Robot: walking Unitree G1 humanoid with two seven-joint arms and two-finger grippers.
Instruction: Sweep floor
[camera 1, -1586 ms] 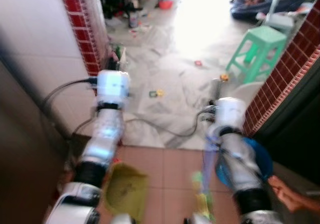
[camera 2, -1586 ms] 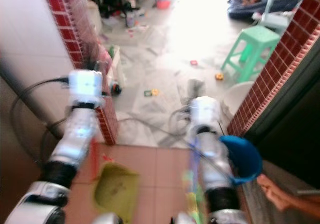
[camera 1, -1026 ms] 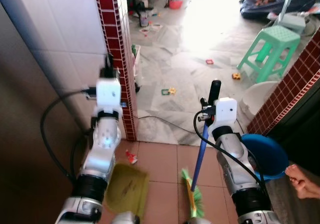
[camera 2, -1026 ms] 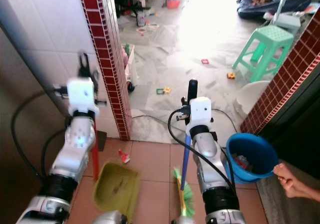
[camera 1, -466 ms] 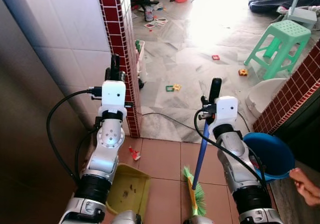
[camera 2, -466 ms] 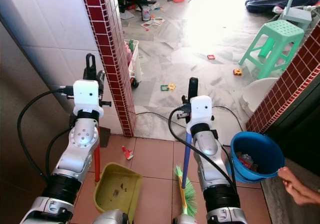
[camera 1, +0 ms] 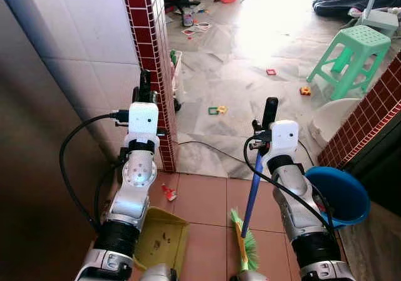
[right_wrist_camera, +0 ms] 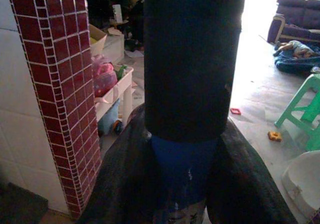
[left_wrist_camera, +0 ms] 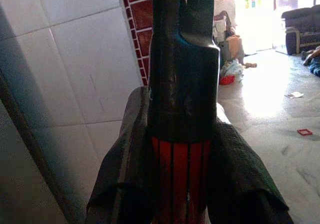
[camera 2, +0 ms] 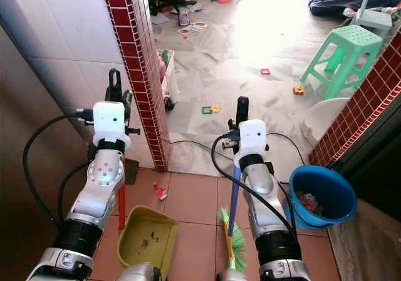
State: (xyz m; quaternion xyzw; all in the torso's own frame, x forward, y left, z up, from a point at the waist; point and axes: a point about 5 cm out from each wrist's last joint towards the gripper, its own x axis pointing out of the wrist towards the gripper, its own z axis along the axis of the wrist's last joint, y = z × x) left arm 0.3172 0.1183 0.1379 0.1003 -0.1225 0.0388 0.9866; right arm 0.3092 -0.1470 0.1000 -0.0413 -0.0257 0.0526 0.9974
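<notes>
Broom and dustpan held upright over terracotta floor tiles.

The blue-handled broom with green bristles (camera 2: 232, 243) is clamped by the right gripper (right_wrist_camera: 186, 184), bristles down on the tiles. The red handle (left_wrist_camera: 180, 176) of the yellow-green plastic dustpan (camera 2: 147, 238) is pinched by the left gripper (left_wrist_camera: 180, 194), beside the red-tiled wall corner (camera 2: 135, 68). A red scrap (camera 2: 161, 192) lies near the dustpan; a blue plastic bucket (camera 2: 321, 196) stands right of the broom.

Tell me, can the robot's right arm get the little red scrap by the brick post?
Probably yes: its right tool grips the broom, whose bristles sit near the red scrap, with bare tile between.
</notes>
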